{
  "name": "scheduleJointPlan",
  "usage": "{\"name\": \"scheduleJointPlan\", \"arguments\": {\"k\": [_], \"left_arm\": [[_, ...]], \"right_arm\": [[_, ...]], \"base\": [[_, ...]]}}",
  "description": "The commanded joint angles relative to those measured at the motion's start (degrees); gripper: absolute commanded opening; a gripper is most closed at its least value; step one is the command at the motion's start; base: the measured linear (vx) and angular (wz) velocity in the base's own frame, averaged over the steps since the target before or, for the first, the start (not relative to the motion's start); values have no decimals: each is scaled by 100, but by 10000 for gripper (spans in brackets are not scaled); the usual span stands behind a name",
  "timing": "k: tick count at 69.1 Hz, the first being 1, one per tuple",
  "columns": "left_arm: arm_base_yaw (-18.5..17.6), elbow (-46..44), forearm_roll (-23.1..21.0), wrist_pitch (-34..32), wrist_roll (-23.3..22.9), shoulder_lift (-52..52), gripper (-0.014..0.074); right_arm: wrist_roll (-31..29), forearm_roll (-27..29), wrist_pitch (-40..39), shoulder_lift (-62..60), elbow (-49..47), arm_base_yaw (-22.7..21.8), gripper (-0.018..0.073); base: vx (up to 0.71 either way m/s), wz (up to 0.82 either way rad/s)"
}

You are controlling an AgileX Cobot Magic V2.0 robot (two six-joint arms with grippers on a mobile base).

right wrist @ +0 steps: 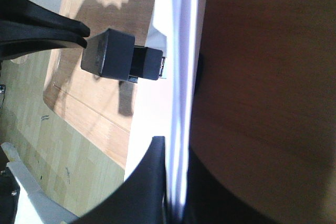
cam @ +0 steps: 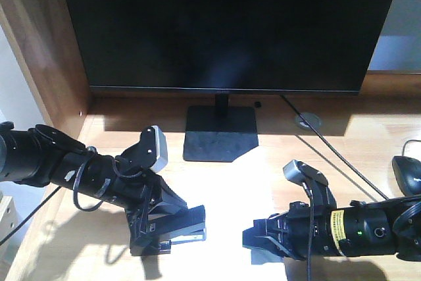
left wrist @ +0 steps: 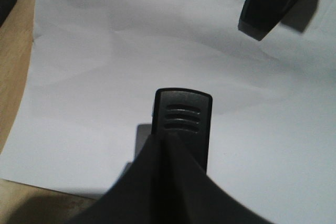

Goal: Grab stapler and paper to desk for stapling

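Observation:
The black stapler [cam: 183,223] sits just above the near left part of the white paper [cam: 227,189], and my left gripper [cam: 164,231] is shut on it. In the left wrist view the stapler's ribbed end [left wrist: 182,115] sticks out past my closed fingers, with the paper [left wrist: 105,66] under it. My right gripper [cam: 255,241] is shut on the sheet's near right edge. The right wrist view shows the paper [right wrist: 178,66] edge-on between those fingers [right wrist: 152,182], with the stapler [right wrist: 118,56] beyond it. The sheet lies on the light-wood desk [cam: 342,162].
A large black monitor [cam: 223,24] on a square stand [cam: 220,133] fills the back. A round grommet [cam: 308,121] and a cable [cam: 342,159] lie at the right, with a black mouse [cam: 408,172] at the right edge. A brown side panel [cam: 46,44] bounds the left.

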Motion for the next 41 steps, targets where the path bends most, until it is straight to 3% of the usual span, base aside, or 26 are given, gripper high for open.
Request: {"name": "scheduleJointPlan", "arguments": {"k": [1,26,41], "left_arm": [[-23,-136,-274,244,11,-225,-6],[-23,-136,-280,254,11,-225,-6],[-23,-136,-876,507,25,-225,-6]], "right_arm": [[-77,143,-285,-198,-102,8,-3],[-77,115,-294,-198,-102,8,-3],[-77,80,-294,-198,-102,8,-3]], "base": [[0,0],[0,0],[0,0]]}}
